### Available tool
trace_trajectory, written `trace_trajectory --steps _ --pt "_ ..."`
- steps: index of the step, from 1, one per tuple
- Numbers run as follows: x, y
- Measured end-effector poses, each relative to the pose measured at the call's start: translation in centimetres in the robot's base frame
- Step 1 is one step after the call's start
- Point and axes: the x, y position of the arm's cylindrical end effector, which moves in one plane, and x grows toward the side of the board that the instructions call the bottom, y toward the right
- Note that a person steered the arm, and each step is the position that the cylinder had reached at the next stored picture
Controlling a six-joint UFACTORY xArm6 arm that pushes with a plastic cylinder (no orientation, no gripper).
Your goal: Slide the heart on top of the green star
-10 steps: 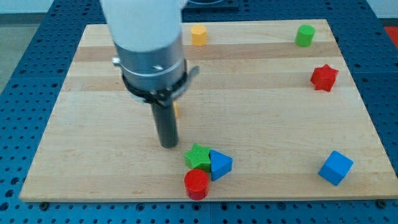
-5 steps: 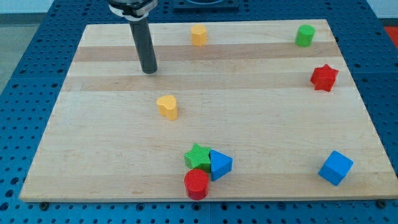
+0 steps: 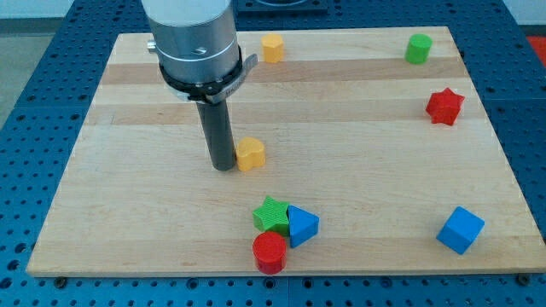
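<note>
Resting on the pale wooden desk, the dark rod's tip sits just at the view's left of the yellow plastic heart block, touching or nearly so. No claw is fitted, so nothing is grasped. Below the heart, near the desk's bottom edge, three blocks cluster together: the green star, a blue triangular block and a red cylinder. Farther out lie a yellow hexagonal block at top, a green cylinder top right, a red star and a blue cube. Eight blocks in all; no writing can be read.
</note>
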Motion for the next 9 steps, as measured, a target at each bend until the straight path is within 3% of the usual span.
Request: trace_trajectory --steps 2,3,4,7,8,9 --pt "-2.5 -2.1" --pt "-3.5 5.0" --pt "-3.2 5.8" --pt "2.9 5.8" --pt "0.6 5.8" --pt "-5.3 4.6"
